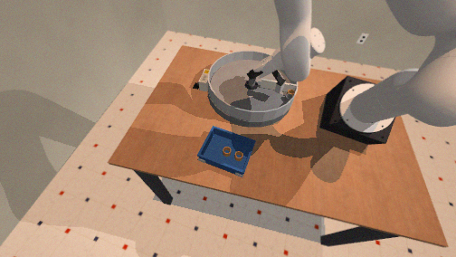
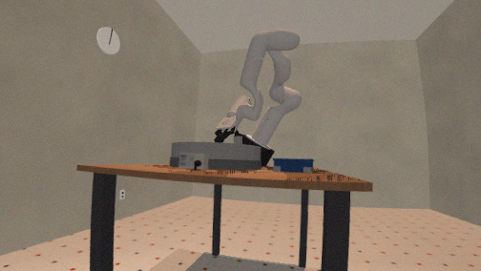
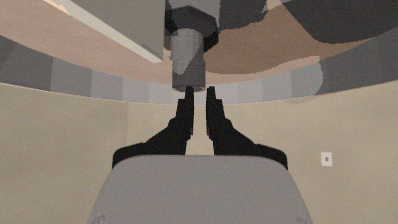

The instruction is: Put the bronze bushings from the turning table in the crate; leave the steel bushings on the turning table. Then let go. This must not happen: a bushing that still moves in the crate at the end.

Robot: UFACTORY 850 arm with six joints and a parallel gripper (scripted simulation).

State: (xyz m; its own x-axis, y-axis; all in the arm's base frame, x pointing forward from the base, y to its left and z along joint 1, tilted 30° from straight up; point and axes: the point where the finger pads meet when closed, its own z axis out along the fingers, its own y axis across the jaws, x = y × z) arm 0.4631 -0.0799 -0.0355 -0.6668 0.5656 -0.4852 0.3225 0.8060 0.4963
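Note:
The turning table (image 1: 250,114) (image 2: 198,149) (image 3: 142,92) is a round grey pan with a raised rim. My gripper (image 1: 253,74) (image 2: 219,139) (image 3: 200,97) is tilted over its middle, slightly open, with an empty gap between the fingertips. A grey cylinder (image 3: 188,72) lies just beyond the left fingertip, in line with the dark hub; whether it is a steel bushing I cannot tell. A small bronze bushing (image 1: 290,91) shows inside the right rim, partly hidden. The blue crate (image 1: 216,142) (image 2: 293,164) holds two bronze bushings, one (image 1: 227,155) left of the other (image 1: 239,158).
The dark hub (image 1: 250,85) (image 3: 210,36) stands at the turning table's middle, with a pale flat bar (image 3: 115,25) beside it. A small control box (image 1: 204,79) (image 2: 191,160) sits outside the rim. The black arm base (image 1: 330,110) is right of the turning table.

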